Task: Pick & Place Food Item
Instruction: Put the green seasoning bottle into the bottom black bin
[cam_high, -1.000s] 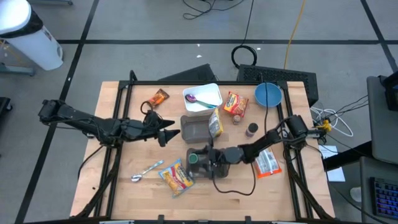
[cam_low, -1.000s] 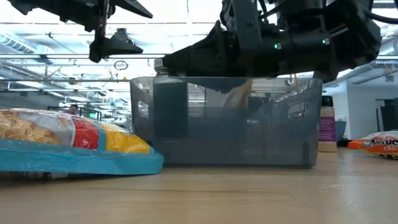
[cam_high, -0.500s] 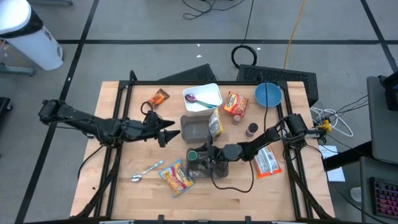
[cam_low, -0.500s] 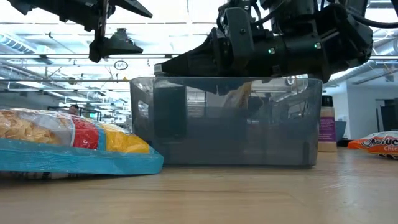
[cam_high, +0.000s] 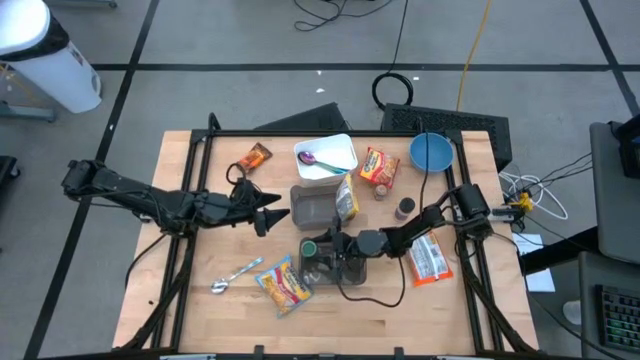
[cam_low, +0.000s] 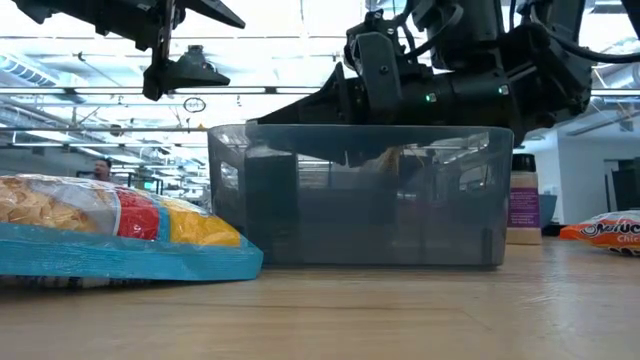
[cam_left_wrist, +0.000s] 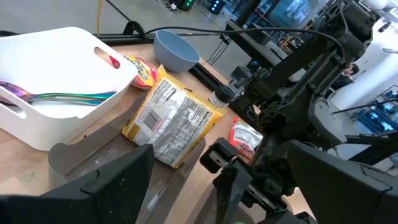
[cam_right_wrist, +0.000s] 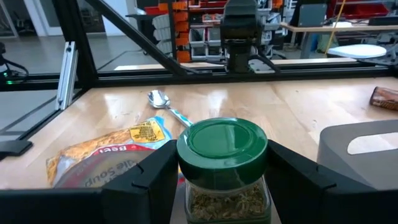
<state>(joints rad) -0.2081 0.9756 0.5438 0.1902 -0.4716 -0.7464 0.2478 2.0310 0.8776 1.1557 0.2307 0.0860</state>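
My right gripper (cam_high: 320, 250) is shut on a glass jar with a green lid (cam_right_wrist: 222, 146), which holds brownish dried bits. It sits inside the nearer grey bin, at its left end, and the jar also shows in the high view (cam_high: 310, 247). A yellow packet (cam_high: 346, 200) leans at the farther bin's right end. My left gripper (cam_high: 272, 215) is open and empty, held above the table left of the bin. In the low view my right gripper (cam_low: 400, 95) shows dark above the bin's rim (cam_low: 360, 128). My right gripper pinches the jar's glass body (cam_right_wrist: 186, 202) between its two fingers, just below the green lid. One finger (cam_right_wrist: 146, 183) is on each side. The fingers come in about level from the table's right side. The jar stands upright, lifted clear of the table.
A white tray (cam_high: 340, 150) with a spoon stands at the back, with a blue bowl (cam_high: 431, 152) and an orange packet (cam_high: 379, 166) to its right. A brown bottle (cam_high: 404, 208) and a red-white packet (cam_high: 432, 262) lie right. A snack bag (cam_high: 283, 285) and a spoon (cam_high: 235, 275) lie near.
My right gripper has carried the jar a little toward the table's far edge, inside the nearer grey bin, with the jar still upright. My left arm has kept still.
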